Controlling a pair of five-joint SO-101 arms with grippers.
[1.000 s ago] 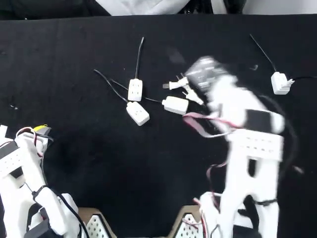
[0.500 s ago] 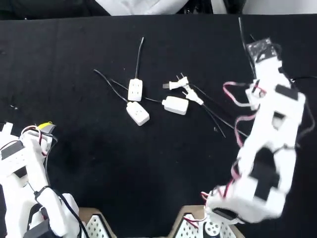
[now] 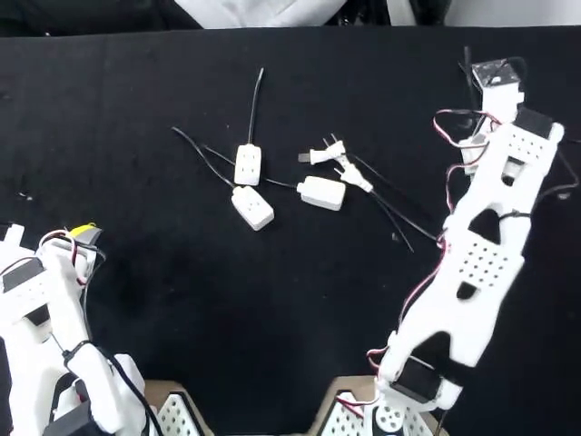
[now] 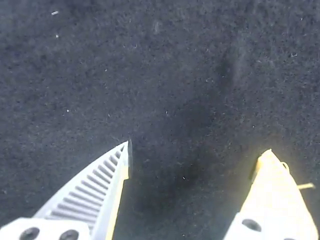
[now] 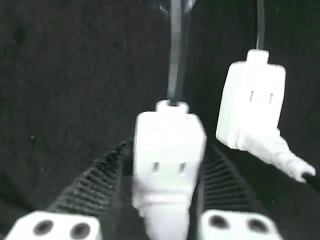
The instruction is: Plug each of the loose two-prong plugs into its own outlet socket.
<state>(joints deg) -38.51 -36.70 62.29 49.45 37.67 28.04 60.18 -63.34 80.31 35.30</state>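
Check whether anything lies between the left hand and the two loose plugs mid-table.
Yes. Two white outlet sockets with black cords lie on the cloth along that path, just short of the loose plugs. The left hand is open over bare cloth and would likely have to pass above them.

A fixed camera looks down over the black table (image 3: 136,100) from its arm side. Both wrist cameras face patches of that table closely, the right one at an outlet socket (image 5: 169,150).

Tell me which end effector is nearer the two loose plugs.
Right. The right end effector, opening around a socket, is right of the loose plugs; the left end effector is farther off, near-left.
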